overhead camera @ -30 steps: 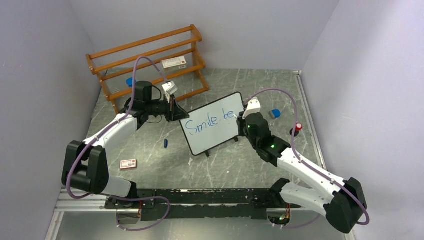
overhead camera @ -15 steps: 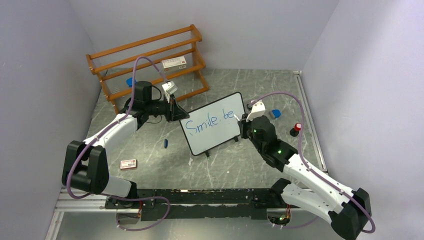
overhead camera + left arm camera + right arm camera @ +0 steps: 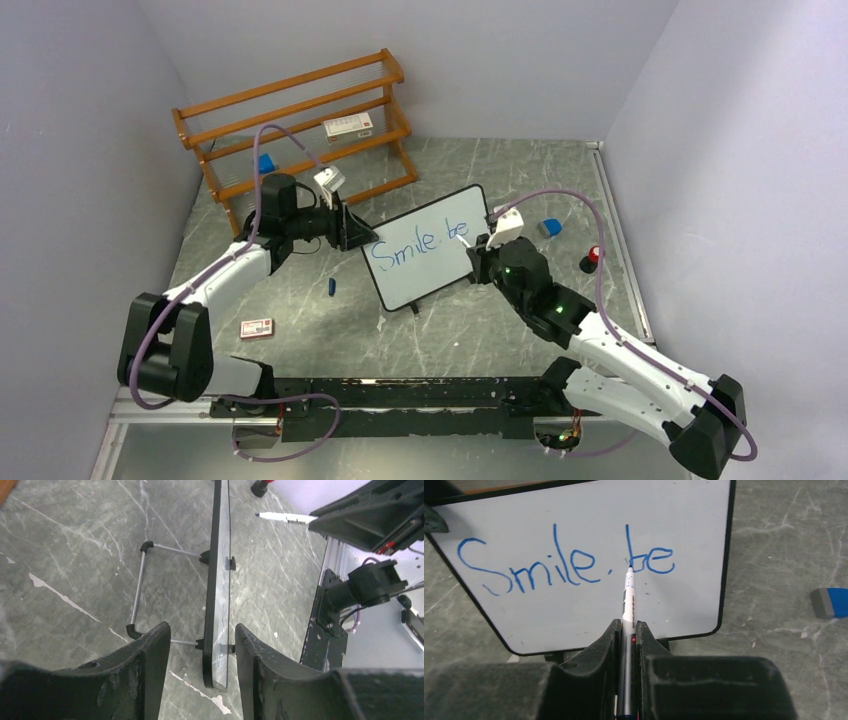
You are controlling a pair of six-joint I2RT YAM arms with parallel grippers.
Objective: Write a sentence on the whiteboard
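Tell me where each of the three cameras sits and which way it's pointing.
Top external: fixed high behind the arm bases, looking down at the grey marbled table; both white arms, left hand and right hand show.
Left wrist: on the left arm, sighting the small black-framed whiteboard edge-on; its two black fingers straddle it.
Right wrist: on the right arm, facing the board's blue handwritten words; its fingers clamp a white marker pen.
Shared: both wrist views show the whiteboard and marker.
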